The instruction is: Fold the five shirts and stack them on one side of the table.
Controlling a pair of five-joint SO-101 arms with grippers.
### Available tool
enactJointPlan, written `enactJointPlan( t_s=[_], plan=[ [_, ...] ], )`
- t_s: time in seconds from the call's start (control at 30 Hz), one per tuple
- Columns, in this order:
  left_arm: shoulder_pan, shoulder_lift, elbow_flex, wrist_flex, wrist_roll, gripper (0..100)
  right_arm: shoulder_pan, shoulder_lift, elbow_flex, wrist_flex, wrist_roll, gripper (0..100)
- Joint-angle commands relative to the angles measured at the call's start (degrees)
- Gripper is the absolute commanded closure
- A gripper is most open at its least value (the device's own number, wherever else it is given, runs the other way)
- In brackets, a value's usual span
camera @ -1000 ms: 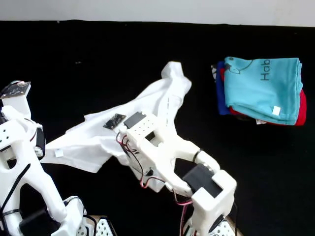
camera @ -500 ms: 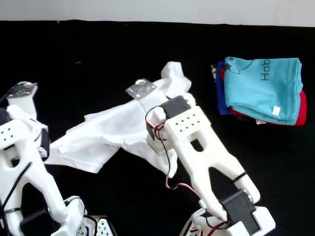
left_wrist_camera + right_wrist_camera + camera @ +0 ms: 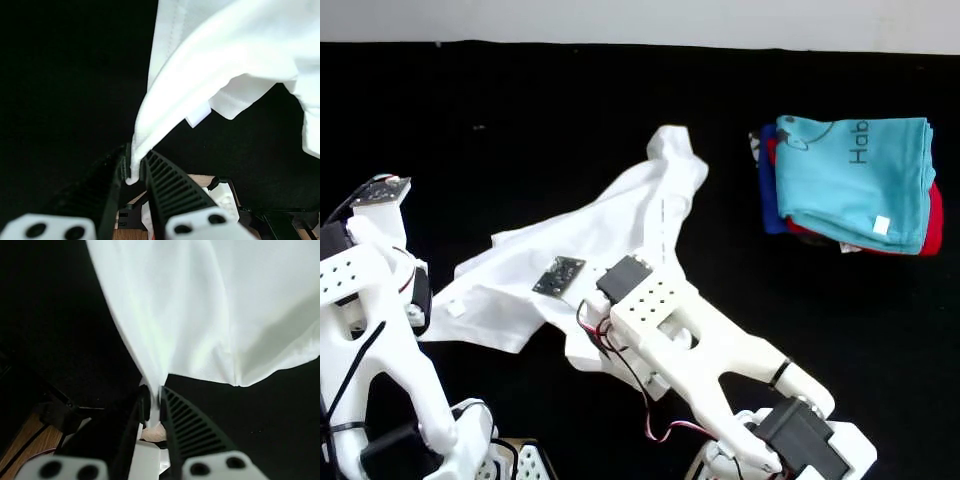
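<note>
Black bench (image 3: 520, 120) carries the white shirt (image 3: 610, 225), spread out crumpled across the middle with one sleeve pointing at the far edge. Well apart on the right sits the stack of folded shirts (image 3: 855, 185), teal on top over red and blue. My left hand (image 3: 135, 167) is clamped narrow on the shirt's edge at its left end, and my right hand (image 3: 152, 395) is pinched on a fold at the shirt's near edge.
</note>
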State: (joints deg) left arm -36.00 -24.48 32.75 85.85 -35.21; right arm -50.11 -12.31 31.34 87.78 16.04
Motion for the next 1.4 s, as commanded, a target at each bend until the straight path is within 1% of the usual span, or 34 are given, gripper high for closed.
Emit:
enactJointPlan(
  t_s=[0.0, 0.03, 0.07, 0.23, 0.4, 0.47, 0.57, 0.73, 0.83, 0.97, 1.17, 1.23, 1.37],
  plan=[
    [0.6, -0.4, -0.2, 0.4, -0.4, 99, 0.0, 0.8, 0.5, 0.4, 0.9, 72.9],
    [0.7, -0.4, -0.3, 0.4, -0.4, 99, 0.0, 1.7, 0.5, -0.2, 0.9, 69.6],
    [0.7, -0.4, -0.3, 0.4, -0.4, 99, 0.0, 2.6, 0.5, -1.5, 0.9, 69.2],
    [0.5, -0.4, -0.3, 0.4, -0.5, 99, -0.7, 8.9, 0.0, -4.2, 0.7, 74.1],
    [0.4, -0.4, -0.3, 0.3, -0.5, 99, -4.2, 12.9, -2.2, -4.0, 0.6, 74.1],
    [0.4, -0.4, -0.3, 0.3, -0.5, 99, -3.9, 14.0, -3.8, -4.2, 0.7, 74.0],
    [0.4, -0.7, -0.4, 0.4, -0.5, 99, 1.8, 16.7, -6.5, -4.6, 1.0, 74.0],
    [0.3, -0.8, -2.2, 1.0, -0.5, 99, 16.8, 25.2, -11.6, -10.1, 6.3, 74.0],
    [0.3, -0.7, -3.2, 3.6, -0.5, 99, 23.9, 29.6, -17.6, -10.7, 6.7, 74.1],
    [0.3, -0.7, -3.4, 4.2, -0.5, 99, 31.2, 31.2, -25.5, -10.4, 6.6, 74.1],
    [0.7, -0.4, -3.1, 4.0, -0.5, 99, 36.3, 31.4, -32.7, -10.9, 6.6, 74.1],
    [0.7, -0.4, -3.1, 4.0, -0.5, 99, 36.2, 30.9, -33.6, -9.1, 6.5, 74.1],
    [0.7, -0.4, -3.1, 4.0, -0.5, 99, 33.9, 30.5, -33.7, -2.1, 6.5, 74.1]
  ],
)
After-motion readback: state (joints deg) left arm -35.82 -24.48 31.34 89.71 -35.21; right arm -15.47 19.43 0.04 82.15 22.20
